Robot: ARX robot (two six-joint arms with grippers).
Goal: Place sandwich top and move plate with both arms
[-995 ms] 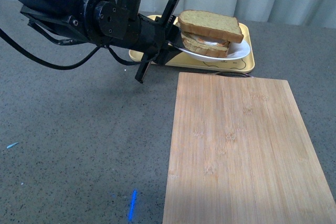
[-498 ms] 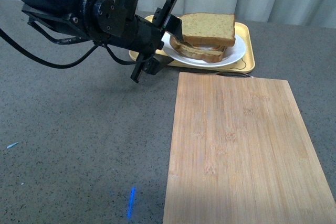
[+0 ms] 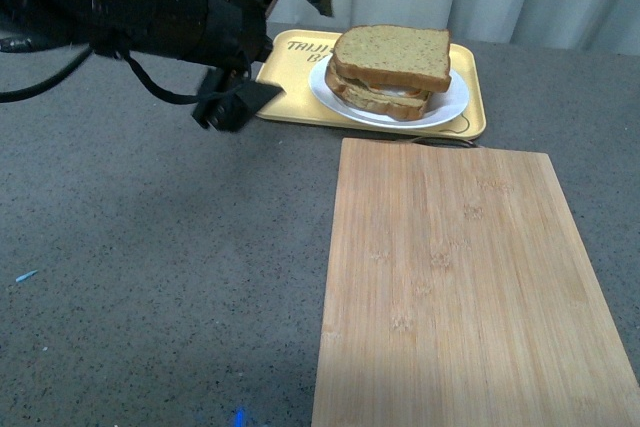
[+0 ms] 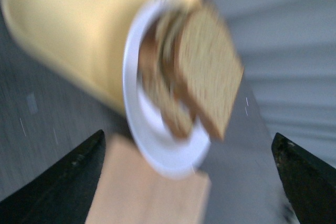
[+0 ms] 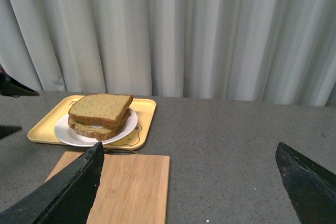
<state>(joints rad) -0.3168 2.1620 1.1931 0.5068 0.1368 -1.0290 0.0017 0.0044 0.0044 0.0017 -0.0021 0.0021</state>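
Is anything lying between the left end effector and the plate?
Only bare yellow tray, seen in the front view: the left end effector is open beside the plate, clear of it.

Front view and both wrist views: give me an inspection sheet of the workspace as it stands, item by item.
Surface: grey speckled tabletop.
Job's things: sandwich top sits on the stacked sandwich, on the plate; plate rests on the yellow tray.
Clutter: bamboo cutting board, bare, in front of the tray.
Grippers: left gripper open, holding nothing, beside the tray; right gripper open, empty.
Cables: black cable along the left arm.
Surroundings: pale curtain behind the table.
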